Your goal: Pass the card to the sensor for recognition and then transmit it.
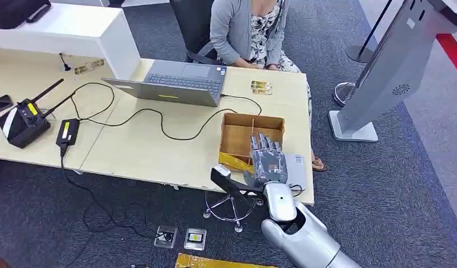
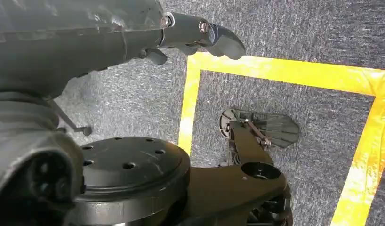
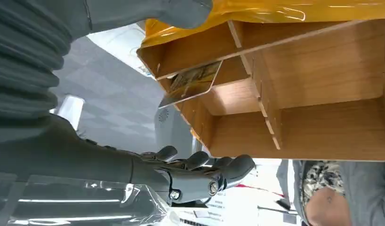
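Your right hand, fingers spread and holding nothing, is hovering over the box; be lowering toward the card at 12 o'clock.

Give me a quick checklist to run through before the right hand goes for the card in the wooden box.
1. Right hand over the divided wooden box: ok, fingers extend above it.
2. Right hand empty: ok, the right wrist view shows its fingers apart and holding nothing.
3. Printed card reachable: ok, it leans tilted in one compartment, an edge sticking out.
4. Left hand out of the way: ok, it hangs over the grey carpet.
5. Grey standing kiosk as sensor: cannot tell.
6. Seated person in grey cardigan clear of the box: ok, across the desk.
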Motion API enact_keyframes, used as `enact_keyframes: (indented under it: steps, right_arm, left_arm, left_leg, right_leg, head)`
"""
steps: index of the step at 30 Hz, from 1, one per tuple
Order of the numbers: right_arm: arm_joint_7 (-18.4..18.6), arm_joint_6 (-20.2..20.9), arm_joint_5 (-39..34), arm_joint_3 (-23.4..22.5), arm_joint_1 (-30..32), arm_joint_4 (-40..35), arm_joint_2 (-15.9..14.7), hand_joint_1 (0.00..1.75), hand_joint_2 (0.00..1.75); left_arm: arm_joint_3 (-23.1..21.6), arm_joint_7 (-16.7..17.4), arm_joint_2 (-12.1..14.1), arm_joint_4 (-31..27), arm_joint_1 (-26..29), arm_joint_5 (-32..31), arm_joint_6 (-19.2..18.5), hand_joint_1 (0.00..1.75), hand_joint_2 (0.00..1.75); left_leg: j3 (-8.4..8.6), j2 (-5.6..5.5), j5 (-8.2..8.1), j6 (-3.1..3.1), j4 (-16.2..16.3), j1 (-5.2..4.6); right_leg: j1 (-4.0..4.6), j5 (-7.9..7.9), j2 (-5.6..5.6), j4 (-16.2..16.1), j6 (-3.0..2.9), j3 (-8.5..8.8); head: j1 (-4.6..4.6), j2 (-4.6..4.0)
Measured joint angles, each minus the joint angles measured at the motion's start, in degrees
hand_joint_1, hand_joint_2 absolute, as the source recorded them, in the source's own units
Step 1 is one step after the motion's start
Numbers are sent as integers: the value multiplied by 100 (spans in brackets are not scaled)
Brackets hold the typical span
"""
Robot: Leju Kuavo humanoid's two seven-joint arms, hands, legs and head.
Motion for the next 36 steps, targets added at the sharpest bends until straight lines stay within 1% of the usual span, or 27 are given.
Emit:
enact_keyframes:
  steps: [5,16,27,28,29,30,31,36]
  right_arm:
    - [-50,-79,-66,-2,-46,256,70,0,175]
    - [-50,-116,-76,-4,-79,494,129,0,175]
    - [0,-380,-15,-9,-85,756,133,0,175]
    - [9,-434,21,-9,-85,775,131,54,175]
    - [17,-496,55,-9,-88,791,127,164,175]
    - [22,-550,83,-9,-100,813,124,159,175]
    - [35,-584,107,-13,-117,839,122,175,175]
    - [4,-708,184,-74,-218,1053,122,175,175]
  left_arm:
    - [0,22,0,0,-3,-35,-2,0,0]
    - [-4,24,0,0,-4,-48,-4,0,0]
    - [-83,42,0,0,-8,-138,-42,0,0]
    - [-92,42,0,0,-8,-138,-44,0,0]
    - [-96,42,0,0,-8,-140,-48,0,0]
    - [-103,44,0,0,-9,-142,-50,0,0]
    - [-116,44,0,0,-9,-153,-50,0,0]
    - [-131,44,9,0,-10,-166,-59,0,0]
  left_leg:
    - [0,0,0,0,0,0]
    - [0,0,0,0,0,0]
    - [1,0,0,0,0,0]
    - [1,0,0,0,0,0]
    - [1,0,0,0,0,0]
    - [1,0,0,0,0,0]
    - [1,0,0,0,0,0]
    - [1,0,0,0,0,0]
  right_leg:
    - [0,0,0,0,0,0]
    - [0,0,0,0,0,0]
    - [0,0,1,0,0,0]
    - [0,0,1,0,0,0]
    - [0,0,1,0,0,0]
    - [0,0,1,0,0,0]
    - [0,0,1,0,0,0]
    - [0,0,1,0,0,0]
  head:
    - [-2,0]
    - [0,0]
    - [-2,0]
    - [0,0]
    - [-2,0]
    - [0,0]
    - [0,0]
    - [-2,0]
